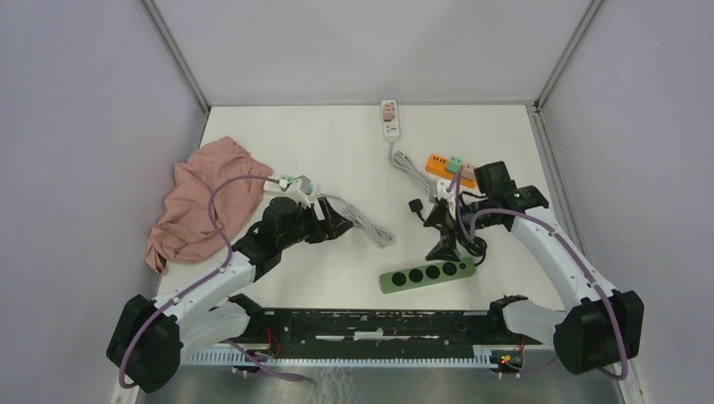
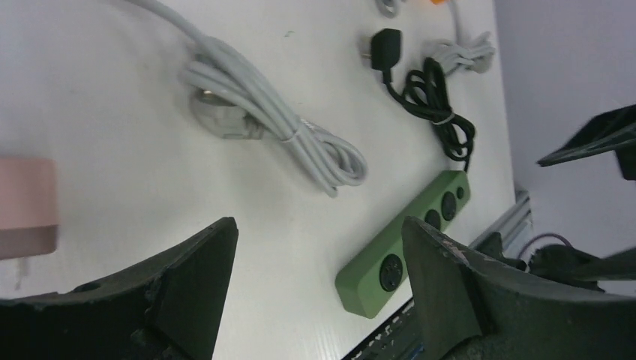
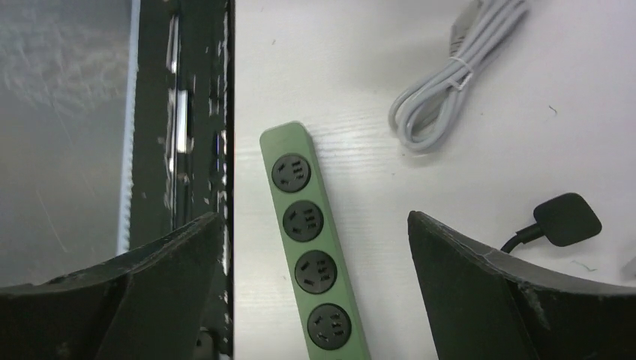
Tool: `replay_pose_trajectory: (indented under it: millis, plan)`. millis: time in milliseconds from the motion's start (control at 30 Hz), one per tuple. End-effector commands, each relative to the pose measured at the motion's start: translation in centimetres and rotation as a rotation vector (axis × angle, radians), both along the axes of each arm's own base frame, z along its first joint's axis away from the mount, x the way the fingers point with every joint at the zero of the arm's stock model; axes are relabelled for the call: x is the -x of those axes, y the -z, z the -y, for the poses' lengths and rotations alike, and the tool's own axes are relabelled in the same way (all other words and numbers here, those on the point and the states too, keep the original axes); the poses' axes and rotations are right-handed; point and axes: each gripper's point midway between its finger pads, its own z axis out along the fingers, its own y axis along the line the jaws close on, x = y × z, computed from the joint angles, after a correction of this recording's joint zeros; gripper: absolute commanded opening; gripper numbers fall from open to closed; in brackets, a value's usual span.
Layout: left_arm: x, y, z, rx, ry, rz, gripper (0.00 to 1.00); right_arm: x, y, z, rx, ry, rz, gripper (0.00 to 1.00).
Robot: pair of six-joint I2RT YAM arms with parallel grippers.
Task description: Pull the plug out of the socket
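Top external: green power strip (image 1: 425, 274) flat on white table (image 1: 337, 143), near the front rail (image 1: 379, 324), closer to the right arm. Black plug (image 1: 415, 205) out of the socket, lying loose on the table behind the strip, clearly apart from it. Black cord (image 1: 476, 247) bunched between plug and the strip's right end, partly hidden under the right arm.

Right wrist: all four outlets on the strip bare, nothing plugged in. Right gripper (image 3: 315, 217) above the strip, fingers (image 3: 480, 277) spread wide, nothing between them, touching nothing. Plug visible off to the right of that view, outside the fingers.

Left wrist: left gripper (image 2: 319, 229) over bare table, fingers spread wide, gripping nothing. Bundled grey cable (image 2: 277, 127) just ahead of it, tied in the middle, with its grey plug tucked against the coil. Strip and black plug further off in the same view, well apart from this gripper.

Elsewhere in the top view: pink cloth (image 1: 202, 202) crumpled at the left edge, white power strip (image 1: 389, 118) at the back wall, orange strip (image 1: 442, 163) behind the right wrist.
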Motion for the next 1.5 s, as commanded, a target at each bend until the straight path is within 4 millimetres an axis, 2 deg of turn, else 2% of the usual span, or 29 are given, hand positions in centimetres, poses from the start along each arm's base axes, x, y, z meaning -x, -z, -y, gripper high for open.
replay_pose_trajectory:
  millis: [0,100,233,300,533,800,1067,1167,1300,1467]
  plan:
    - [1.3,-5.4,3.6,0.163,0.255,0.206,0.87,4.2,2.5,1.4,0.0,-0.319,0.285,1.0]
    - [1.6,-5.9,3.9,0.189,0.271,0.225,0.87,4.5,5.4,2.6,0.084,-0.38,0.311,1.0]
    - [1.6,-6.2,3.8,0.199,0.268,0.236,0.86,4.6,7.9,3.4,0.189,-0.446,0.278,1.0]
    - [1.5,-6.2,3.8,0.2,0.264,0.237,0.86,5.1,8.9,3.0,0.233,-0.5,0.272,0.99]
    - [1.6,-6.0,3.7,0.197,0.257,0.234,0.86,4.1,13.0,1.7,0.442,-0.557,0.323,0.95]
    - [1.3,-5.9,3.2,0.169,0.236,0.247,0.86,3.4,15.3,1.1,0.579,-0.579,0.355,0.87]
    - [1.2,-5.6,3.1,0.151,0.233,0.245,0.86,3.1,15.6,0.4,0.622,-0.579,0.363,0.59]
    - [1.3,-5.4,3.0,0.145,0.234,0.244,0.86,2.9,15.0,0.1,0.621,-0.561,0.356,0.45]
    - [1.4,-5.5,2.8,0.144,0.232,0.248,0.85,2.9,13.1,-0.5,0.589,-0.534,0.334,0.23]
    - [1.5,-5.5,2.5,0.132,0.227,0.256,0.85,2.5,8.9,-0.3,0.449,-0.442,0.285,0.08]
